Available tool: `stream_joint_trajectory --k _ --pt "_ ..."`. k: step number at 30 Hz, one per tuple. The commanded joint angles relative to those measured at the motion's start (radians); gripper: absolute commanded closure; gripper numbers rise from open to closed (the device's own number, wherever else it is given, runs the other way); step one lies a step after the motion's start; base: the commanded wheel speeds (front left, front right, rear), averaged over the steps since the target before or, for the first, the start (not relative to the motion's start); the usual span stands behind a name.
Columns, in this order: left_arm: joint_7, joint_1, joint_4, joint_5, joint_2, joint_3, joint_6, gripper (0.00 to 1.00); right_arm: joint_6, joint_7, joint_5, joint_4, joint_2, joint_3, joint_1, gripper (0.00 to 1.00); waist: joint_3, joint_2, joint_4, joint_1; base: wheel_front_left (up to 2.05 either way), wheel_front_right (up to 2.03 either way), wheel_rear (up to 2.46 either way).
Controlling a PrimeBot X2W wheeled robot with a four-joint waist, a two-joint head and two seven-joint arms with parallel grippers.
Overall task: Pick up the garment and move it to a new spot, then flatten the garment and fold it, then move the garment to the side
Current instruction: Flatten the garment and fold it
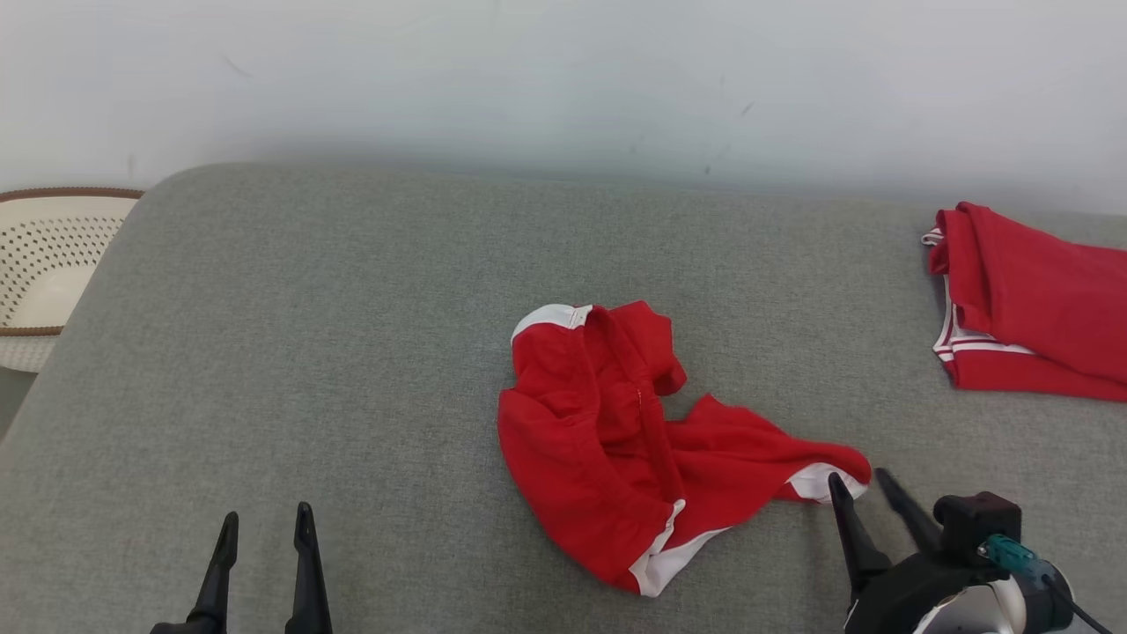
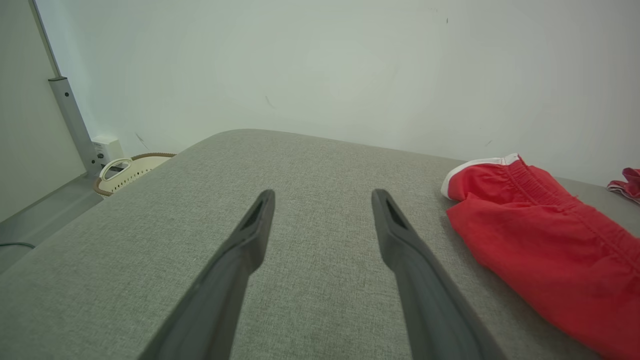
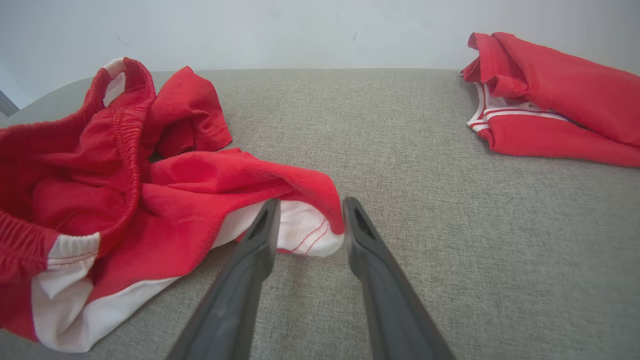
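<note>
Right gripper [image 1: 856, 477] stood part-open astride the garment [image 1: 599, 423] hem, holding nothing. Left gripper [image 1: 267, 512] was wide open and empty. Risk: a finger snagging the cloth.

Nothing legible from my end.
I cannot make out any lettering, label, brand mark, number or sign in my three camera views. The small white box [image 2: 107, 147] at the foot of the wall, beside the grey metal post [image 2: 70, 122], is too small for me to tell whether it carries any marking.
</note>
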Motion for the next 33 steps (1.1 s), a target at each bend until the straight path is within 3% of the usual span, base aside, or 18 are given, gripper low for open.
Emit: stream_joint_trajectory --k 1,22,33 --pt "-0.002 -0.007 0.001 -0.004 -0.001 0.001 0.0 0.0 0.0 -0.005 -0.012 -0.01 0.004 -0.014 0.009 0.0 0.0 -0.0001 -0.005 0.0 0.0 0.0 0.0" --pt "-0.001 -0.016 0.018 0.011 -0.001 -0.018 -0.026 0.0 0.0 -0.203 -0.057 -0.111 0.117 -0.04 0.097 0.0 -0.035 -0.0001 -0.051 0.0 0.0 0.0 0.0" --pt "-0.001 -0.119 0.088 0.01 -0.001 -0.193 -0.086 0.0 0.0 -0.209 -0.071 -0.093 0.135 -0.027 0.081 0.0 -0.028 -0.0001 -0.1 0.0 0.0 0.0 0.0"
